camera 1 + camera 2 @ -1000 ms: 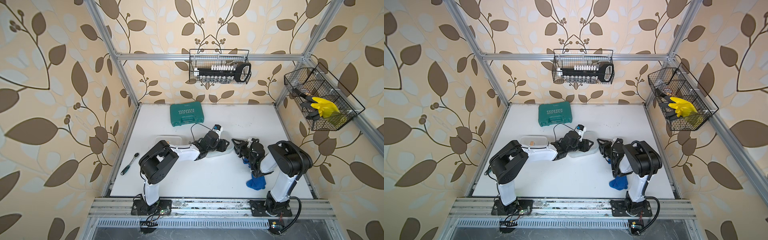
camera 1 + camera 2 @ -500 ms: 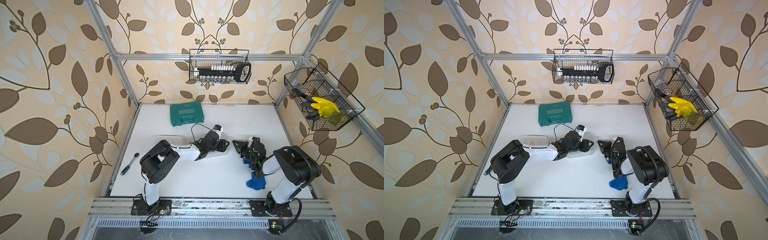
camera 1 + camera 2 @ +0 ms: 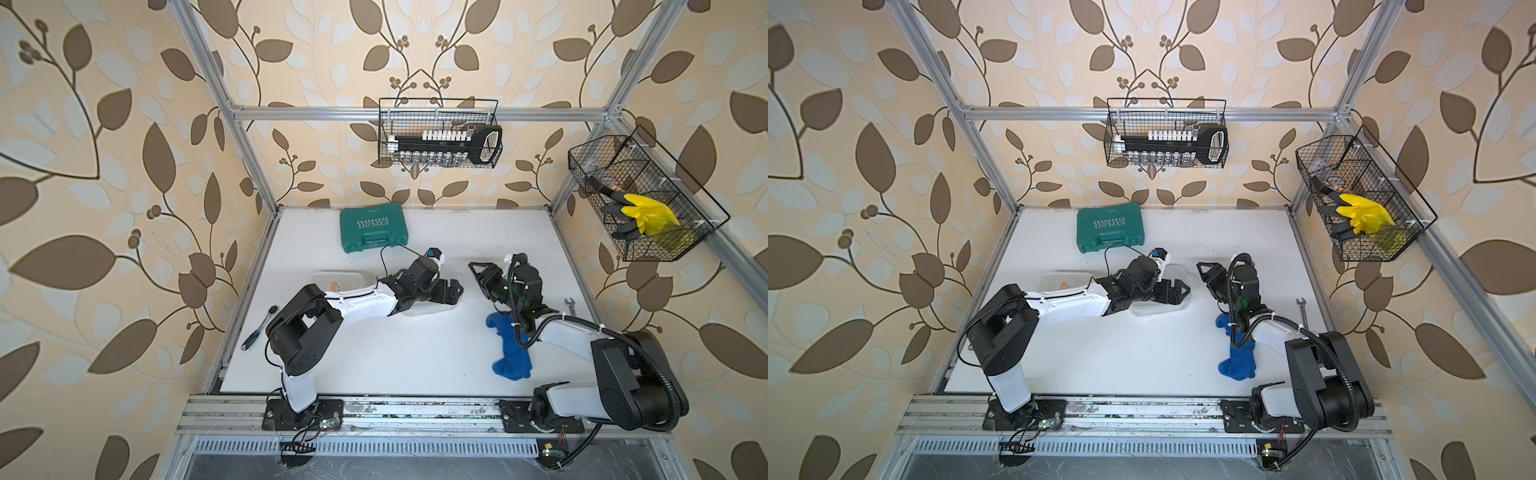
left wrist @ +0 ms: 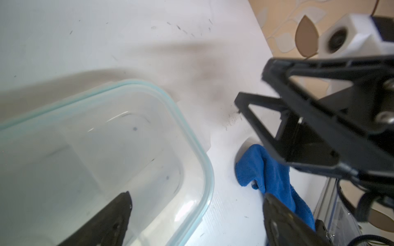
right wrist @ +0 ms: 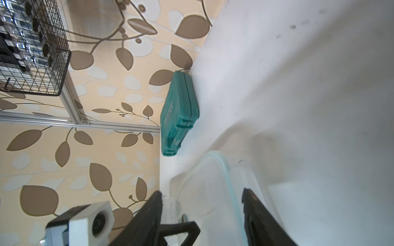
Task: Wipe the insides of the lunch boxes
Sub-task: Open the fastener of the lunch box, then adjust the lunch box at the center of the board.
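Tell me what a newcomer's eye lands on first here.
The bright blue cloth on the white table, partly under the right arm, stands out first, along with the yellow glove in the wire basket on the right wall. Next come the teal case at the back of the table and the clear lunch box in the middle, with the open left gripper over it.

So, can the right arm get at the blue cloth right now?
Probably yes: the blue cloth lies free on the table below the right arm, whose end effector is open and empty.
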`<control>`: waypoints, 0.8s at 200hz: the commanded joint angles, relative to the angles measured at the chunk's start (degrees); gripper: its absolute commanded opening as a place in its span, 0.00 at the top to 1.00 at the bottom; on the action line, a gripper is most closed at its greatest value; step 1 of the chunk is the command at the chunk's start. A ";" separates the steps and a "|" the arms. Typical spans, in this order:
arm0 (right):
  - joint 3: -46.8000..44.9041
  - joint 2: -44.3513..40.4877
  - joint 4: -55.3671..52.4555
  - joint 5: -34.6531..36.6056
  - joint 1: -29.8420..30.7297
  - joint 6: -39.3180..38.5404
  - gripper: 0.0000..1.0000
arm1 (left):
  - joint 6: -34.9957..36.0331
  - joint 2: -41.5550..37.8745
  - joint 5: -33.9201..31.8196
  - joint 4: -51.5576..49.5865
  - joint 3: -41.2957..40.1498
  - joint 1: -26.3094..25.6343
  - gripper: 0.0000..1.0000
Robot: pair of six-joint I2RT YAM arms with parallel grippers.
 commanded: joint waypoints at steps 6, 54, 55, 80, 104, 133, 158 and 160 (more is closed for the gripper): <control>1.22 -2.79 -14.97 -0.89 -0.53 -5.59 0.37 | 5.21 -4.98 -0.81 -12.31 5.23 5.19 0.01; -5.53 -11.08 -15.78 2.14 4.70 -3.11 0.32 | 10.61 -0.18 5.88 -15.57 9.29 14.98 0.04; -5.77 -11.11 -15.47 2.06 4.97 -3.03 0.32 | 10.64 -0.08 6.22 -15.50 9.27 15.06 0.04; -5.67 -8.45 -12.84 3.03 11.36 -3.61 0.32 | 13.25 3.55 7.03 -15.27 10.04 15.77 0.07; -4.14 -3.55 -11.33 5.45 15.99 -3.57 0.32 | 12.80 5.42 8.42 -13.05 8.46 15.77 0.07; -3.69 -1.26 -9.92 6.92 16.41 -2.51 0.32 | 10.45 4.97 10.86 -9.57 4.54 15.77 0.06; -2.20 -0.61 -11.23 8.08 16.41 -3.45 0.32 | 8.56 4.09 12.85 -7.17 1.82 15.77 0.07; -2.01 -0.48 -11.35 8.15 16.41 -3.52 0.32 | 8.40 4.03 12.99 -6.90 1.49 15.77 0.07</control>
